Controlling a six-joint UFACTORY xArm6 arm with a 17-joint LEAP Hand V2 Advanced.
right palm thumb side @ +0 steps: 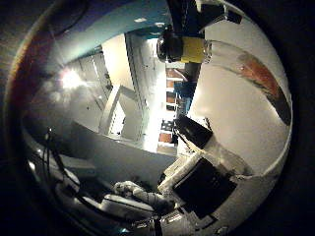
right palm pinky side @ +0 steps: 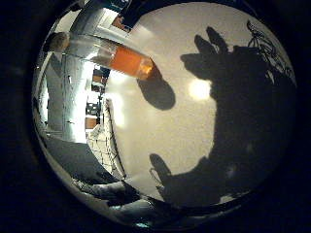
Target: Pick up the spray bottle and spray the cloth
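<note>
The spray bottle (right palm thumb side: 231, 57) has a black spray head, a yellow collar and a clear body with orange liquid. It stands on the white table (right palm pinky side: 194, 126), away from my hand. The right little finger side palm view shows its orange lower part (right palm pinky side: 128, 62) with its shadow beside it. White and black parts of my hand (right palm thumb side: 202, 182) show at the edge of the right thumb side palm view. The hand's shadow on the table (right palm pinky side: 228, 97) has its fingers spread and nothing between them. I see the cloth at the table's edge in the right little finger side palm view.
Beyond the table's edge is a room with shelving and furniture (right palm thumb side: 118, 108) and a bright lamp (right palm thumb side: 71, 77). A grey panel (right palm pinky side: 83, 160) lies past the table's edge.
</note>
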